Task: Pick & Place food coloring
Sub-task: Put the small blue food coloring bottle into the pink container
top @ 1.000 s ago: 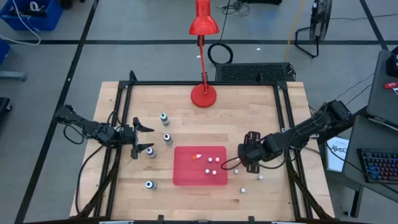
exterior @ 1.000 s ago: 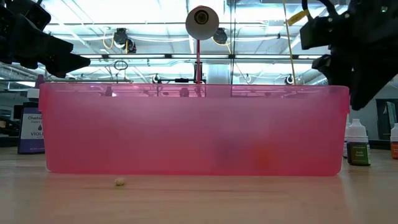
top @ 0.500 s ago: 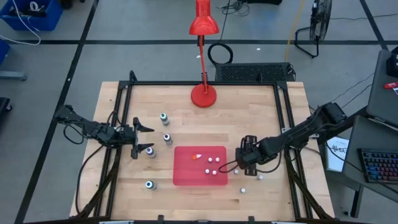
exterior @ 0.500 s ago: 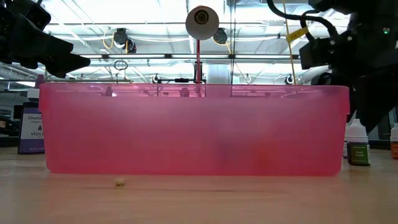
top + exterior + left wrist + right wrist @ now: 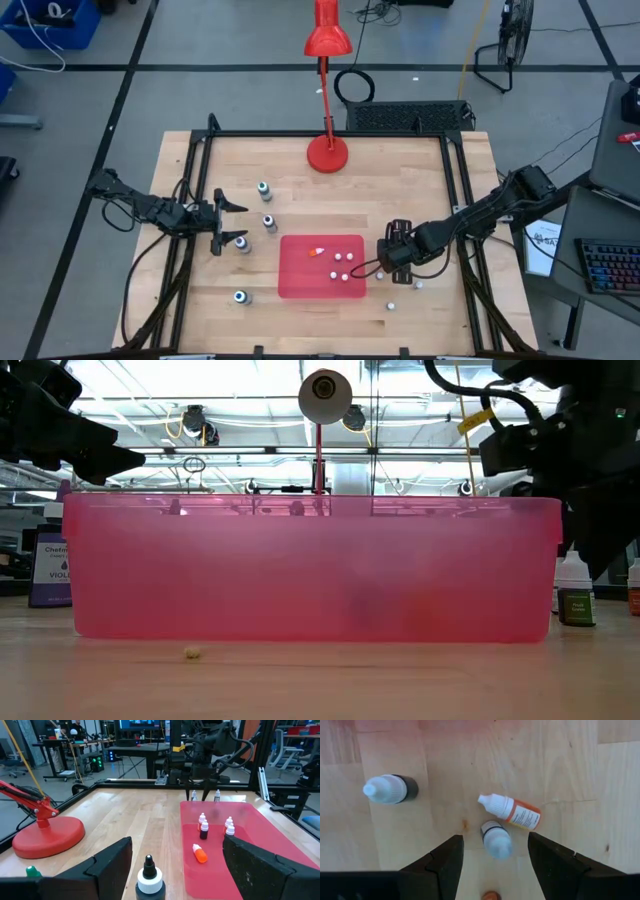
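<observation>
High view: right gripper shifted nearer red tray, fingers apart.

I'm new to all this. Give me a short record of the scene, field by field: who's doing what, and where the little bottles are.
right gripper: open, poised over three bottles on the wood beside the tray
left gripper: open, waiting at the table's left, nothing between its fingers
tray: red, several bottles inside
lamp: red, at the table's far edge
</observation>
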Action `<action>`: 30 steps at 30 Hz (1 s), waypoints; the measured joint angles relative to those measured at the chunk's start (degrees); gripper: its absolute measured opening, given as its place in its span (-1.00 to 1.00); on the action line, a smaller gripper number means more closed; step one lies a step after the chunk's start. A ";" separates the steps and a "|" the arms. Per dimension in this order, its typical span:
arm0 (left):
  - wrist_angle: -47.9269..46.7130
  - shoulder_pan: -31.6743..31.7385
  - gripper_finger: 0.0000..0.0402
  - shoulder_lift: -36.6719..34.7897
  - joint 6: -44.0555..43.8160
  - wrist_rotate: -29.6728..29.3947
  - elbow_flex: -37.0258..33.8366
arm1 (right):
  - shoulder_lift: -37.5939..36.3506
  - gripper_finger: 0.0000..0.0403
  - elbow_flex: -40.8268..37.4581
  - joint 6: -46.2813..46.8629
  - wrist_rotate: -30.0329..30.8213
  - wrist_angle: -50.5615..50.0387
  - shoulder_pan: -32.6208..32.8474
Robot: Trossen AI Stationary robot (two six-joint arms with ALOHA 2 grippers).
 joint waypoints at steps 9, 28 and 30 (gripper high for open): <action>0.00 0.00 0.52 -0.01 0.00 0.00 0.00 | 0.01 -0.32 0.00 -0.48 -0.02 -0.01 -0.02; 0.00 0.00 0.52 -0.02 0.00 0.00 0.00 | -1.34 -0.80 2.66 -6.49 0.72 -3.41 -0.24; 0.00 0.01 0.52 0.00 0.00 0.00 0.00 | -1.50 -0.80 6.14 -6.79 2.21 -6.75 0.17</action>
